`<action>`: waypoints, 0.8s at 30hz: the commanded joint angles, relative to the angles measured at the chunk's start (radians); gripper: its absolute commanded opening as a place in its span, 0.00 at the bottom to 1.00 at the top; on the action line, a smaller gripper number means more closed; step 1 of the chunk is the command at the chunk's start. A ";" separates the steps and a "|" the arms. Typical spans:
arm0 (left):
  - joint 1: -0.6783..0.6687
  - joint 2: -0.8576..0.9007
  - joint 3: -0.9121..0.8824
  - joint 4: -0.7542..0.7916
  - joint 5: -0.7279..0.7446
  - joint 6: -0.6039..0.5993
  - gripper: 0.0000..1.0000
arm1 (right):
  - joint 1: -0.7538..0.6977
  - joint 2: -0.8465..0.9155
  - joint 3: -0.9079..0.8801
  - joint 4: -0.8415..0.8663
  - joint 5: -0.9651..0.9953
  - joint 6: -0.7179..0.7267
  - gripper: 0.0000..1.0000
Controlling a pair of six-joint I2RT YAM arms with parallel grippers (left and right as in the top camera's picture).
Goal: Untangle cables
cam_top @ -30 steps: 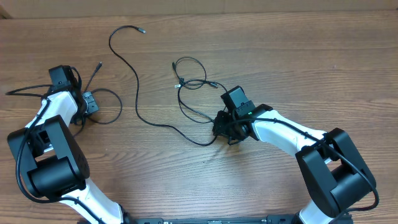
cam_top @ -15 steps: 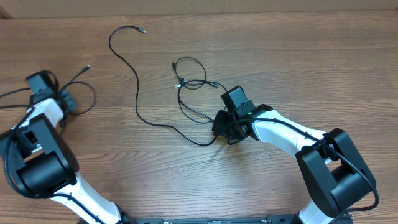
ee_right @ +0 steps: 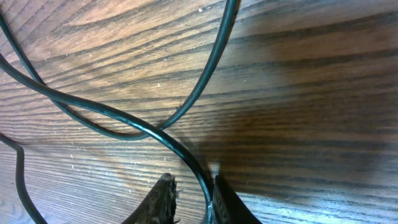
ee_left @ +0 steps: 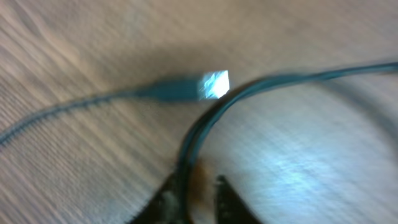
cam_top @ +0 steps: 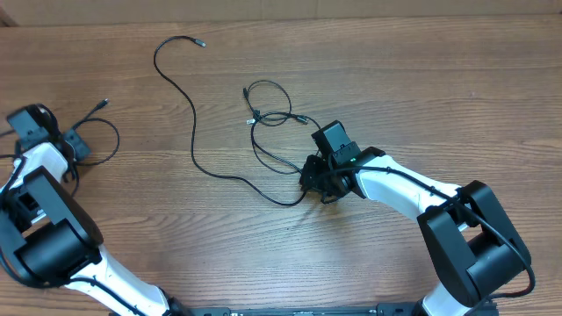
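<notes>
Thin black cables lie on the wooden table (cam_top: 421, 79). A short cable (cam_top: 117, 139) loops at the far left, its plug tip (cam_top: 105, 103) pointing up-right. My left gripper (cam_top: 77, 145) sits at that loop. In the blurred left wrist view its jaws (ee_left: 199, 183) stand slightly open, and the cable (ee_left: 205, 121) runs in against the left finger, past a silver plug (ee_left: 214, 84). A long cable (cam_top: 193, 132) snakes from the top down to my right gripper (cam_top: 309, 183). It meets a small tangle of loops (cam_top: 263, 118). The right gripper (ee_right: 191, 180) is partly open around a strand (ee_right: 124, 121).
The left arm's body (cam_top: 44, 237) fills the lower left corner and the right arm (cam_top: 413, 193) crosses the lower right. Thick black arm wires (cam_top: 18, 132) hang near the left edge. The table's back edge (cam_top: 351, 16) runs along the top.
My left gripper has pulled the short cable leftward, away from the long cable, and its jaws have begun to part. The right gripper and the tangle have not moved.
</notes>
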 commanded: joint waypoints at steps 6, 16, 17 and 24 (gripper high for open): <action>-0.033 -0.223 0.077 -0.009 0.396 -0.161 0.93 | -0.003 0.008 -0.005 0.006 0.011 -0.001 0.25; -0.037 -0.231 0.076 -0.018 0.470 -0.204 0.99 | -0.003 0.008 -0.005 0.006 0.011 -0.001 1.00; -0.037 -0.231 0.076 -0.018 0.470 -0.204 1.00 | -0.003 0.008 -0.005 0.006 0.011 -0.001 1.00; -0.037 -0.231 0.076 -0.017 0.470 -0.204 1.00 | -0.003 0.008 -0.005 0.007 0.011 -0.001 1.00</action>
